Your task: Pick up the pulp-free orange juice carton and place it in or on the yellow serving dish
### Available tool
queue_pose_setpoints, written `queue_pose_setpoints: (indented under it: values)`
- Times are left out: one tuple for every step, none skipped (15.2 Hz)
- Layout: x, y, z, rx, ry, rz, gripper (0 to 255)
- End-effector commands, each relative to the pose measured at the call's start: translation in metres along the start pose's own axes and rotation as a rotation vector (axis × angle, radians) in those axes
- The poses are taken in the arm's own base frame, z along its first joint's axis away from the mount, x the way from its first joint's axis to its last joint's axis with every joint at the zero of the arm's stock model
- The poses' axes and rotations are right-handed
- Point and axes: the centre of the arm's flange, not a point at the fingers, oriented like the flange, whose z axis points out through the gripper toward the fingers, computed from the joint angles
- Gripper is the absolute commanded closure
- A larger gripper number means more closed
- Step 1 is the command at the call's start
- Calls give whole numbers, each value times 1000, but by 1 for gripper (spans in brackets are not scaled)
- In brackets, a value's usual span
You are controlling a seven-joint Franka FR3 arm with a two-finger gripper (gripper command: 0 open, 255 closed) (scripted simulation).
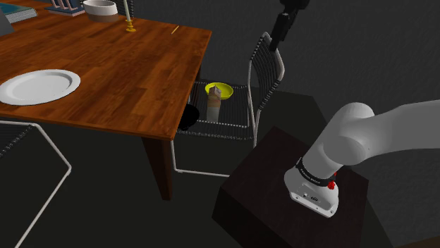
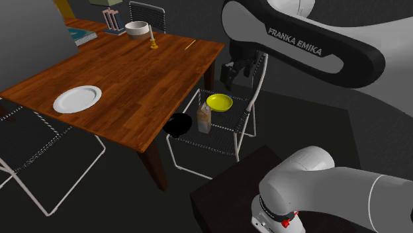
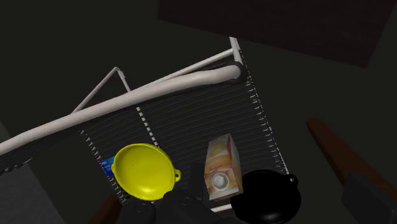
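the all-black two-finger gripper [image 1: 272, 41] hangs high above the backrest of the white wire chair [image 3: 191, 121], carrying nothing; how far open it stands i cannot tell. the orange gable-top juice carton [image 3: 222, 167] stands upright on the seat, between the round yellow serving dish [image 3: 145, 172] and a black bowl [image 3: 266, 198]. this looks like the approach step: next it must descend past the backrest and straddle the carton without nudging either neighbour.

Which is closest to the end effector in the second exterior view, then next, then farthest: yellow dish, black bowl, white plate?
1. yellow dish, on the chair seat, just below the end effector.
2. black bowl, at the seat's table-side edge.
3. white plate, far off on the table.
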Motion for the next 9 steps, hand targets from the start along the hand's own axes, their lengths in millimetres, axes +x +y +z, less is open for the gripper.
queue_pose_setpoints:
  values:
    - [0,0,0,0,0,0,0]
    - [3,3,12,7,10,-9,0]
    - [7,6,24,13,20,-19,0]
    - [10,9,36,20,30,-28,0]
    - [14,12,48,27,40,-38,0]
    - [18,15,60,33,51,-47,0]
    - [22,17,72,40,61,-56,0]
    - [26,20,84,47,71,-66,0]
    - [31,22,96,53,81,-75,0]
